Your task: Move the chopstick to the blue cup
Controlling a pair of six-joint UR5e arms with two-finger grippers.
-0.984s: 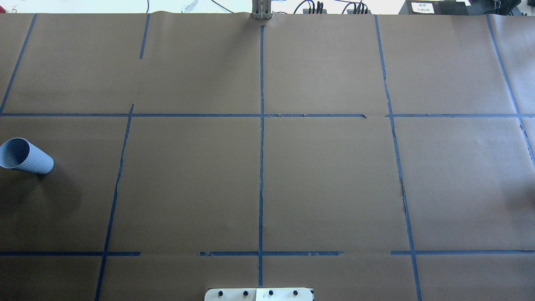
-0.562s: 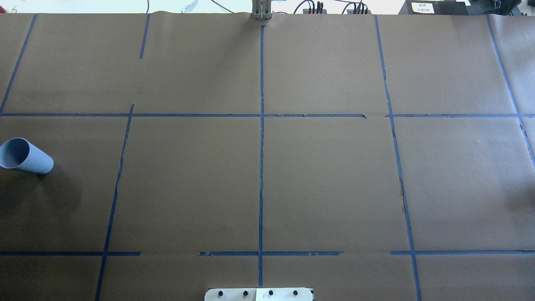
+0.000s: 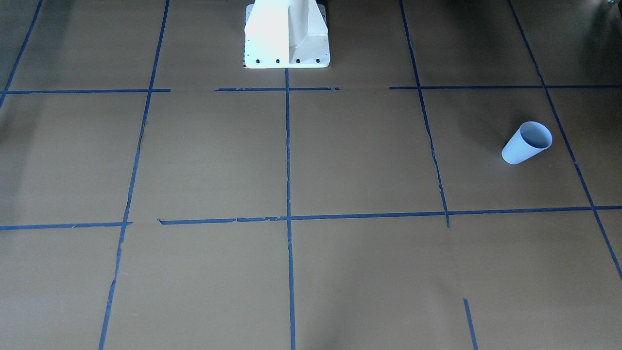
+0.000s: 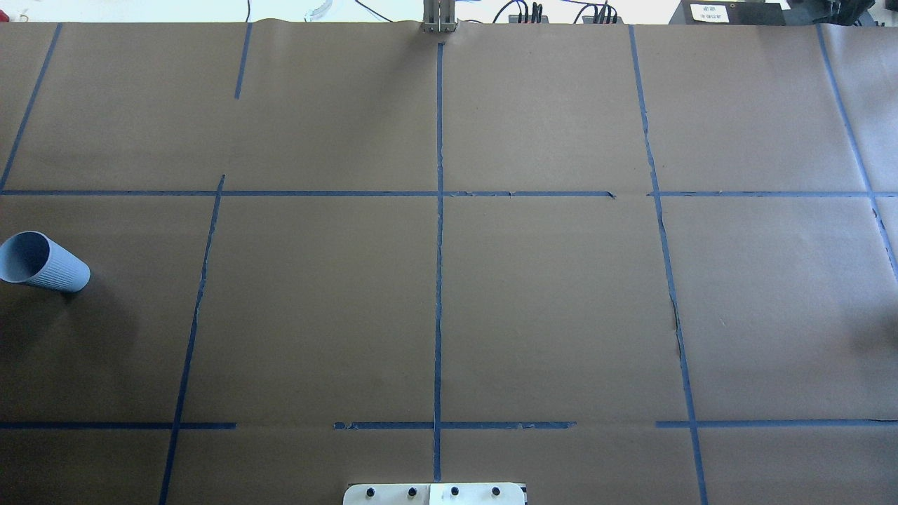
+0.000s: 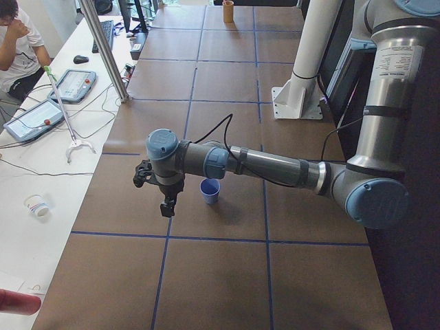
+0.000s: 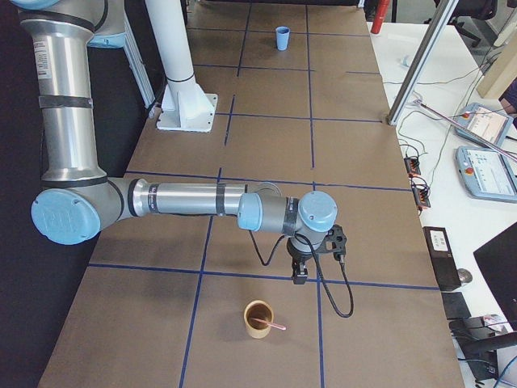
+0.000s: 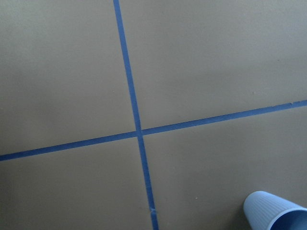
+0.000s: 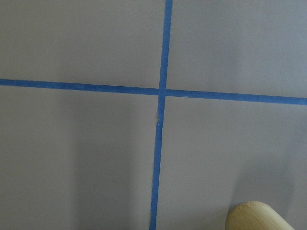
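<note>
The pale blue ribbed cup (image 4: 43, 263) stands upright near the table's left edge; it also shows in the front-facing view (image 3: 526, 143), the left side view (image 5: 210, 191) and the left wrist view (image 7: 274, 213). A pinkish chopstick (image 6: 271, 325) leans in a tan cup (image 6: 258, 319) at the table's right end; that cup's base shows in the right wrist view (image 8: 259, 218). My left gripper (image 5: 166, 206) hangs just beside the blue cup. My right gripper (image 6: 300, 276) hangs just behind the tan cup. Both show only in side views, so I cannot tell whether they are open or shut.
The white robot pedestal (image 3: 286, 34) stands at the middle of the near edge. Blue tape lines grid the brown paper. A metal post (image 5: 103, 48) rises at the far edge. A white side table holds teach pendants (image 5: 72, 86) and cables; a person sits beside it.
</note>
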